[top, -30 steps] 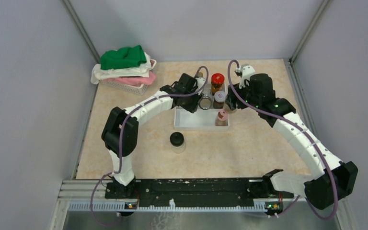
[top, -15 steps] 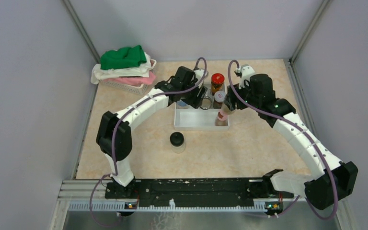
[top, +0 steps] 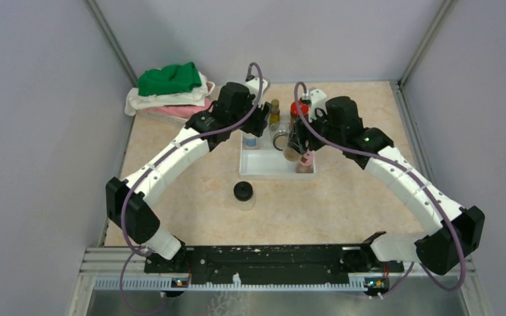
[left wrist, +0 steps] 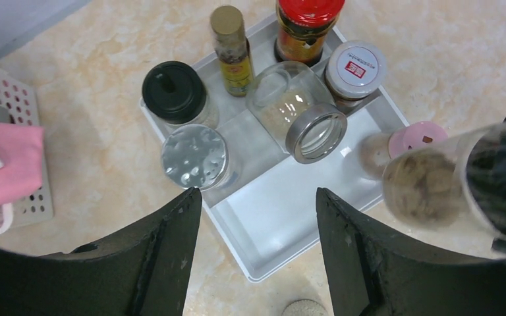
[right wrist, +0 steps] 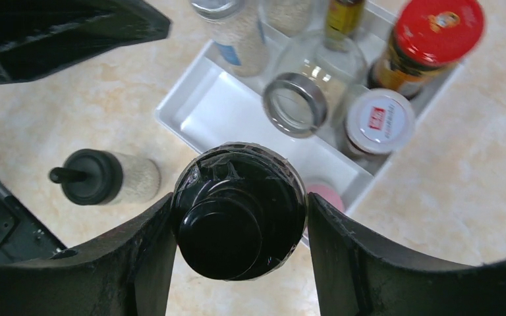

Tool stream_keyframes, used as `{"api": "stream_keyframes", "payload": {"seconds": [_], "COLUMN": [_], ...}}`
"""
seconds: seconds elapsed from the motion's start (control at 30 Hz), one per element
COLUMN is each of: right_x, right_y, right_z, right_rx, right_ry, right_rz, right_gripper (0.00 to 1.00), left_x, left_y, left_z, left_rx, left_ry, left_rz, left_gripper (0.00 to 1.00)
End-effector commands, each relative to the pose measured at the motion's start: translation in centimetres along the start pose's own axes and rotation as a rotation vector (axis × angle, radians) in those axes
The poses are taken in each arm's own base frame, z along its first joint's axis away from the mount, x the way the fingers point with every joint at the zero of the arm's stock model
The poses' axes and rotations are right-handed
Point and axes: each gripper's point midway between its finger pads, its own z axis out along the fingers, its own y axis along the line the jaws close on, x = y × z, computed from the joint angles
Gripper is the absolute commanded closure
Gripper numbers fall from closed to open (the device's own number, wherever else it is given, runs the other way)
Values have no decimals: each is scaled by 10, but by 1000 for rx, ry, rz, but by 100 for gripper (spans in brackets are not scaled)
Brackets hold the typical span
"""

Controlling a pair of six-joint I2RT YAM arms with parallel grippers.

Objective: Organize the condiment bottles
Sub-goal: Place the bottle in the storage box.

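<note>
My right gripper (right wrist: pixel 240 220) is shut on a black-capped jar (right wrist: pixel 237 207), held well above the white tray (top: pixel 268 170) near a pink-capped bottle (left wrist: pixel 412 139). My left gripper (left wrist: pixel 257 217) hangs open and empty over the tray's left part. In the tray stand a black-capped jar (left wrist: pixel 173 92), a silver shaker-top jar (left wrist: pixel 194 157), a slim amber bottle (left wrist: pixel 230 49), a red-capped jar (left wrist: pixel 306 26) and a white-red capped jar (left wrist: pixel 354 69). A clear jar with a silver lid (left wrist: pixel 300 115) lies tilted among them. Another black-capped jar (top: pixel 243 195) stands on the table in front of the tray.
A white basket (top: pixel 171 117) piled with folded green, white and pink cloths sits at the back left, close to my left arm. Grey walls close in the table on three sides. The arm bases stand on a black rail (top: pixel 270 258) at the near edge.
My left gripper opened, let go of the silver-lidded jar and drew back up. My right gripper carried its black-capped jar leftward over the tray.
</note>
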Motion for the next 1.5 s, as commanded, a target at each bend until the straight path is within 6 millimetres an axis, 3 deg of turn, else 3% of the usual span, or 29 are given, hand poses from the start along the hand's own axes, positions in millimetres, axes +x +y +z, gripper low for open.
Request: {"api": "stream_keyframes", "payload": {"seconds": [0.0, 0.23, 0.57, 0.83, 1.07, 1.17, 1.33, 1.47], "right_x": [-44, -42, -15, 16, 31, 33, 30, 14], "right_y": [44, 81, 95, 86, 81, 79, 76, 77], "right_z": [4, 46, 119, 178, 205, 206, 197, 177], "right_rx": [-118, -195, -214, -169, -152, -138, -120, -112], "right_ry": [-102, -86, -68, -12, 9, 13, 15, -27], "right_rz": [-68, -97, -134, -166, -161, -158, -164, -170], "right_gripper": [82, 83, 86, 88, 87, 82, 49, 32], "left_x": [-6, -7, -8, -1, 3, 5, 6, 6], "left_y": [17, 35, 35, 37, 37, 38, 39, 37], "left_z": [-24, -62, -109, -115, -111, -110, -110, -109], "left_rx": [-99, -194, -191, -194, -192, -191, -188, -180], "left_ry": [-33, -55, -97, -92, -83, -81, -81, -84], "left_rz": [-39, -104, -133, -124, -112, -111, -110, -113], "left_gripper": [29, 26, 25, 25, 25, 25, 25, 25]}}
